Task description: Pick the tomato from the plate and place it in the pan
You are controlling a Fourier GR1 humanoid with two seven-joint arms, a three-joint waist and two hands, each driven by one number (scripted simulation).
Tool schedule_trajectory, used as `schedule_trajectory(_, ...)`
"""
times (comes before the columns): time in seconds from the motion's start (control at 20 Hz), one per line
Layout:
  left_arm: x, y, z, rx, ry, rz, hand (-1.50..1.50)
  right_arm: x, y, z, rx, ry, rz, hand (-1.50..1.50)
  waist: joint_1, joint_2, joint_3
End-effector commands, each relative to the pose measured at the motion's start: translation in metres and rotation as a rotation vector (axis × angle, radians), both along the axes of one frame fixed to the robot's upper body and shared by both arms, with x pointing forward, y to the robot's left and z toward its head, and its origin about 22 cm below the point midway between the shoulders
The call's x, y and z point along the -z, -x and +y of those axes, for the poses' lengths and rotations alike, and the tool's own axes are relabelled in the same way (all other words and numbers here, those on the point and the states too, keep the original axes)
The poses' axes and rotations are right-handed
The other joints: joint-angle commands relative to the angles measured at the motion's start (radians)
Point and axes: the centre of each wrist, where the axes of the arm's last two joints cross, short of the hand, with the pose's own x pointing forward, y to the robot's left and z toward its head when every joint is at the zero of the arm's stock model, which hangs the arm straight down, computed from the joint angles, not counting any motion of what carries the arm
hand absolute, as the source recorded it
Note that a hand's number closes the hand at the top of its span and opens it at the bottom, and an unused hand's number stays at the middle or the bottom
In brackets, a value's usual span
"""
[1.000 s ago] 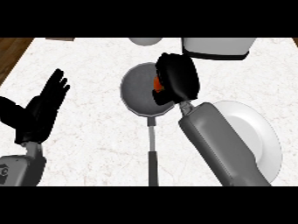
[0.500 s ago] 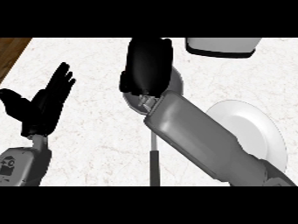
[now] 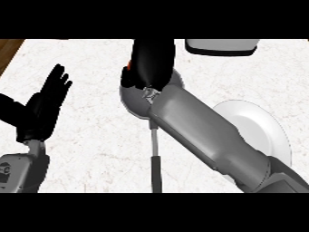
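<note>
Only a red-orange sliver of the tomato [image 3: 124, 72] shows, at the left edge of my right hand [image 3: 151, 63]. That hand curls round it, back towards me, over the pan. My right hand and forearm hide much of the grey pan [image 3: 128, 97]; its left rim and its long handle [image 3: 156, 158], which points to the near edge, still show. The white plate [image 3: 267, 131] lies to the right, partly behind the forearm, with nothing visible on it. My left hand [image 3: 40, 108] rests open at the left, fingers up.
A white and grey container [image 3: 221, 46] stands at the counter's far edge, just right of my right hand. The counter's left edge [image 3: 9, 59] borders dark wood.
My right hand, holding the tomato, has shifted left and farther away over the pan, and the forearm now covers more of the pan. The left hand has barely moved.
</note>
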Motion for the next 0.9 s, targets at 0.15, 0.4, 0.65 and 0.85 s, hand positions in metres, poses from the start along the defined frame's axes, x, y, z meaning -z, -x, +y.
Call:
schedule_trajectory(0.15, 0.003, 0.003, 0.01, -0.018, -0.008, 0.0, 0.0, 0.065, -0.022, -0.029, -0.018, -0.099, 0.035, 1.5, -0.008, 0.004, 0.001)
schedule_trajectory(0.4, 0.003, -0.009, -0.03, 0.024, -0.013, -0.015, 0.0, 0.075, -0.044, -0.04, 0.005, -0.07, 0.064, 1.5, 0.011, 0.012, 0.001)
schedule_trajectory(0.65, 0.007, 0.011, -0.011, 0.022, -0.003, 0.004, 0.0, 0.106, -0.042, -0.062, 0.184, -0.228, 0.227, -1.5, 0.019, 0.008, 0.001)
schedule_trajectory(0.85, 0.007, -0.007, -0.002, 0.01, -0.01, -0.01, 0.0, 0.112, -0.051, -0.075, 0.132, -0.272, 0.282, -1.5, 0.016, 0.018, 0.001)
